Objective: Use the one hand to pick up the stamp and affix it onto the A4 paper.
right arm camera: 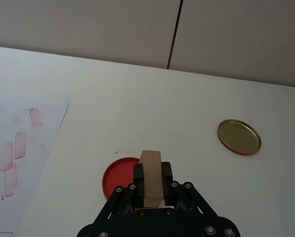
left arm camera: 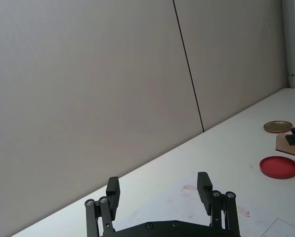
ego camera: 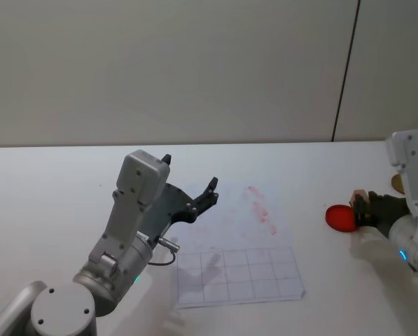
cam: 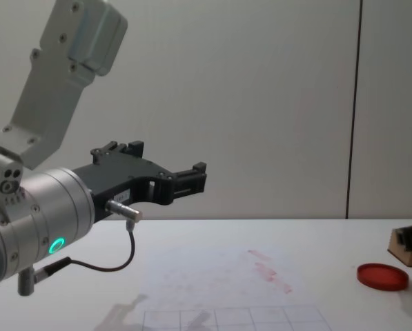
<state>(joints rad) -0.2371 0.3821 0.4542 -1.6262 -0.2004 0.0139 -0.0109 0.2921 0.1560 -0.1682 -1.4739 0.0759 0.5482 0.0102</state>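
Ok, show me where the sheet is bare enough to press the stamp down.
The A4 paper is bare on its near-left part, between the red marks and the grid. The far right strip is crowded with marks. The left gripper hangs open above the sheet's left edge. The right gripper holds the stamp above the ink pad.

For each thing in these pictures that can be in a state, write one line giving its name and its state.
Right gripper: shut on the stamp, above the ink pad.
Stamp: held, off the table.
Left gripper: open, empty, raised above the paper's left side.
Paper: flat, already bearing red marks.
Ink pad: uncovered, red face up.
Lid: off, lying apart from the pad.
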